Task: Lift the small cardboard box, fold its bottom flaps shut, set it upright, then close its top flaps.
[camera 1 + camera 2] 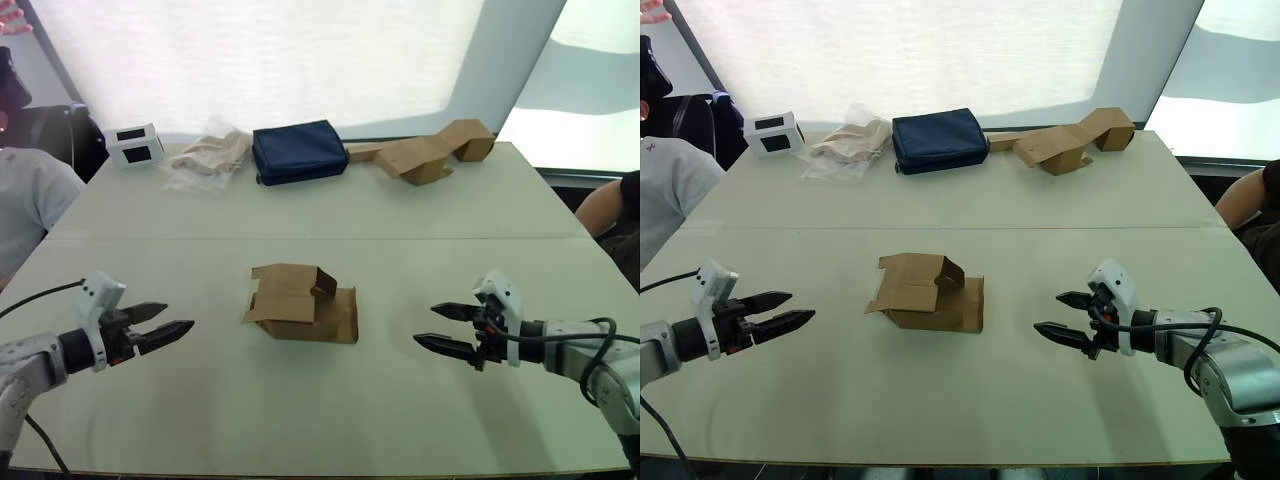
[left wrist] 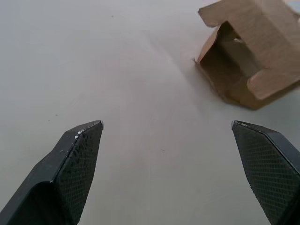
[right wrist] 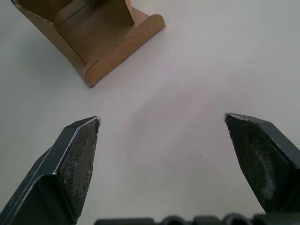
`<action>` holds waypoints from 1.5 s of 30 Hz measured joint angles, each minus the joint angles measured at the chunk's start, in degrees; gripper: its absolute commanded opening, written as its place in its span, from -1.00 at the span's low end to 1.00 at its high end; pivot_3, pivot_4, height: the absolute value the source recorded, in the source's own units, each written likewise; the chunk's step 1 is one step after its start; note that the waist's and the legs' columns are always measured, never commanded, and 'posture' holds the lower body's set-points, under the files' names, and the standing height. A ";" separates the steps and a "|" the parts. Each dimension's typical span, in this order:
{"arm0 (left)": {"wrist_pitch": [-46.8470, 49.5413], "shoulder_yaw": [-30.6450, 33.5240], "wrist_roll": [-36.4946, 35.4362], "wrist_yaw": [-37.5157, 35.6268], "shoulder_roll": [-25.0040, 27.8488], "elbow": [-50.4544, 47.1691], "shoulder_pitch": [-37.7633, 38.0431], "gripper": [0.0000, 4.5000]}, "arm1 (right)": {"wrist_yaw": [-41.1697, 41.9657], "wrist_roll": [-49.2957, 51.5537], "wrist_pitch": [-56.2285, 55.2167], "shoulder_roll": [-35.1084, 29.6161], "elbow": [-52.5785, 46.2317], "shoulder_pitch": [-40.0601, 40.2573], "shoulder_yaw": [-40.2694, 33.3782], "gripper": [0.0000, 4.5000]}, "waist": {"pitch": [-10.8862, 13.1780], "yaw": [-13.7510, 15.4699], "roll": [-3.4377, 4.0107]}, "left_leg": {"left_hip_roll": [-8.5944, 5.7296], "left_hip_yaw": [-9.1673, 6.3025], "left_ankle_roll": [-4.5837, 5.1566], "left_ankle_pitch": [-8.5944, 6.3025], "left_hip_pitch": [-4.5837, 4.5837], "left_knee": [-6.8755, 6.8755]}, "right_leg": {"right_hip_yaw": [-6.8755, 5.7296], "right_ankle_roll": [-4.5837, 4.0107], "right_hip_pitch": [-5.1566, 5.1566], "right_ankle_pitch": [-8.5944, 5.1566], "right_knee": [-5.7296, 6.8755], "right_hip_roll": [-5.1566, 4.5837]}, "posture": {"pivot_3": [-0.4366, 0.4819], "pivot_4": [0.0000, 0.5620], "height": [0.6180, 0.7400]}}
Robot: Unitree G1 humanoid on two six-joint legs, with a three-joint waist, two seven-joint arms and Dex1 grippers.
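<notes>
The small cardboard box (image 1: 300,303) lies on its side in the middle of the table, plain brown, with its flaps hanging open. One flat flap (image 1: 341,316) rests on the table toward the right. My left gripper (image 1: 178,320) hovers open over the table to the box's left, a short gap away. My right gripper (image 1: 428,326) hovers open to the box's right, fingers pointing at it. The left wrist view shows the box (image 2: 251,51) with its open end facing the fingers. In the right wrist view a flap of the box (image 3: 101,40) lies beyond the fingers (image 3: 75,159).
Along the far edge of the table (image 1: 320,400) sit a navy pouch (image 1: 298,151), larger tan cardboard pieces (image 1: 430,152), a crumpled clear bag (image 1: 212,155) and a small white device (image 1: 135,144). A person sits at the left (image 1: 25,200); an arm shows at the right (image 1: 605,205).
</notes>
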 measured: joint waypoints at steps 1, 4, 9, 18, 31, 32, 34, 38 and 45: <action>5.20 0.39 -3.99 -0.50 0.08 0.85 -1.34 1.00 | 0.41 0.03 0.09 -0.73 -0.94 -1.22 0.27 0.99 | 0.00 -0.02 0.01 | -0.01 0.00 0.00 0.00 0.00 0.01 | 0.00 0.01 0.00 0.00 0.03 0.00 | -0.05 -0.47 1.00; 15.84 0.75 -12.65 -1.19 -0.52 2.44 -3.99 1.00 | 1.23 0.41 1.07 -3.21 -5.57 -5.33 1.47 0.99 | 0.00 -0.39 0.00 | 0.01 -0.02 0.00 0.00 0.04 0.02 | 0.00 0.01 -0.03 -0.01 0.12 0.04 | -0.05 -0.47 1.00; 23.17 -1.89 -16.83 0.14 -4.88 4.27 -7.20 1.00 | -0.03 2.26 3.48 -3.69 -13.77 -9.86 4.10 0.99 | -0.01 0.08 -0.04 | 0.00 -0.09 -0.02 0.01 0.05 0.04 | -0.02 0.00 -0.02 -0.03 0.20 0.03 | -0.05 -0.47 1.00; 21.25 -8.51 -12.45 1.05 -8.58 14.27 -21.78 1.00 | -7.79 6.09 9.40 -1.28 -24.68 -10.09 6.56 0.99 | -0.03 0.00 -0.10 | -0.06 -0.11 0.04 -0.02 -0.12 0.62 | -0.05 0.01 -0.01 -0.03 0.39 -0.01 | -0.05 -0.47 1.00; 20.30 -20.97 -4.77 -9.93 -9.45 26.51 -33.08 1.00 | -11.95 7.42 10.41 -0.95 -28.18 -3.64 6.06 0.99 | -0.04 -0.06 -0.11 | -0.08 -0.09 0.10 -0.05 -0.13 0.70 | -0.05 0.04 -0.02 -0.05 0.45 0.11 | -0.05 -0.47 1.00; 20.33 -21.86 -4.09 -10.87 -9.70 26.97 -33.47 1.00 | -12.29 7.64 10.41 -0.95 -28.68 -2.96 5.70 0.99 | -0.04 -0.04 -0.11 | -0.07 -0.10 0.10 -0.05 -0.13 0.70 | -0.04 0.04 -0.02 -0.05 0.45 0.11 | -0.05 -0.47 1.00; 20.31 -22.89 -3.42 -11.90 -10.04 27.91 -34.28 1.00 | -12.81 8.50 10.42 -0.84 -29.49 -2.20 5.25 0.99 | -0.04 0.02 -0.11 | -0.06 -0.12 0.10 -0.05 -0.13 0.71 | -0.04 0.05 -0.02 -0.05 0.46 0.11 | -0.05 -0.47 1.00; 19.95 -23.28 -2.14 -13.02 -12.48 30.40 -36.53 1.00 | -14.29 10.90 10.76 -0.41 -31.22 -1.82 3.48 0.99 | -0.03 0.10 -0.12 | -0.07 -0.12 0.10 -0.05 -0.14 0.74 | -0.05 0.05 -0.01 -0.06 0.46 0.15 | -0.05 -0.47 1.00; 21.27 -23.28 -1.15 -13.06 -16.34 32.37 -39.91 1.00 | -16.33 12.95 11.11 -0.53 -31.71 -1.91 3.22 0.99 | -0.02 0.04 -0.14 | -0.07 -0.12 0.11 -0.06 -0.14 0.74 | -0.04 0.07 -0.01 -0.07 0.47 0.14 | -0.05 -0.47 1.00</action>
